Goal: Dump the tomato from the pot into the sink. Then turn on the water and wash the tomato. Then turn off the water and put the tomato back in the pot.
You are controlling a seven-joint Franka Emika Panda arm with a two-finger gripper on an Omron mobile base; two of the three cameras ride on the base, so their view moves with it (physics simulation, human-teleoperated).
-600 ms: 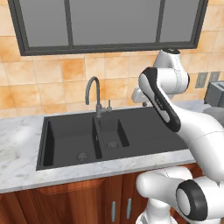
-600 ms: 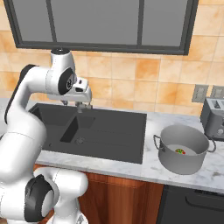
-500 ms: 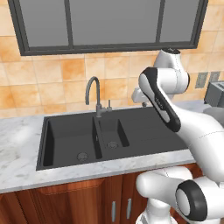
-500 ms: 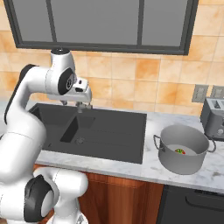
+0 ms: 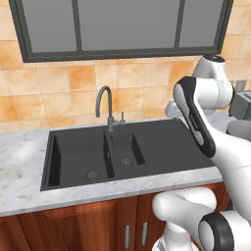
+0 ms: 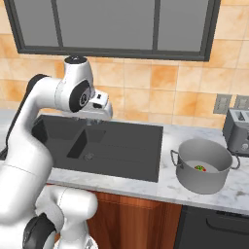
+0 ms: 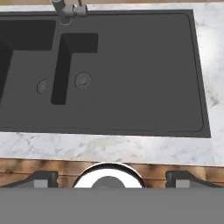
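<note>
Tomato [image 6: 200, 168]: at bottom of pot [image 6: 203, 167], on counter near right end, beside sink's [image 6: 126, 151] right edge, not yet dumped. Gripper [image 7: 108, 180]: raised above sink, fingers [image 7: 40, 179] spread wide, holding nothing, probably staged for reach toward pot. No visible change from earlier frames.

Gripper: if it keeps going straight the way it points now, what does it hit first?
Probably the sink: the open gripper looks down over its flat dark surface right of the basins, nothing between. Depth is unclear, so the near marble counter is possible.
</note>
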